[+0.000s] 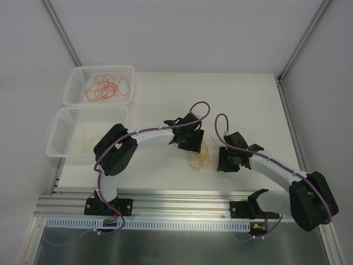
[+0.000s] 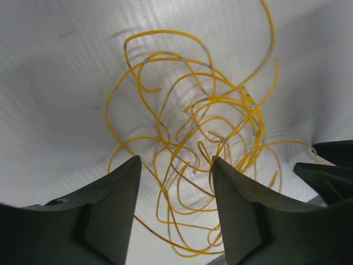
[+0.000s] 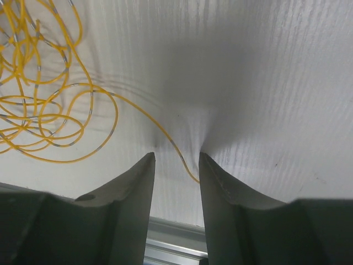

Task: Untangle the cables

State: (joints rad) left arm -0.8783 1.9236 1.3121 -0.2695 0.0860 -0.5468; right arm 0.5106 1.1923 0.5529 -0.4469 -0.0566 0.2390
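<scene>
One yellow tangle (image 1: 199,157) between left pincer (image 2: 175,165) and right pincer (image 3: 176,157), both open, empty; two baskets (image 1: 102,68) (image 1: 91,109).

Live on the white worktop (image 1: 248,105)
A yellow cable tangle (image 1: 199,157) lies mid-worktop; far basket (image 1: 71,88) and near basket (image 1: 57,136) sit at the left edge.

Robot lab test cell, not a home. White table (image 1: 242,99) boxed in by plain white panels w/ alu posts (image 1: 303,40). Extruded alu rail (image 1: 182,203) along near edge, arm bases bolted on; slotted cable duct (image 1: 176,223) just nearer. Two white mesh baskets (image 1: 71,88) far left.
</scene>
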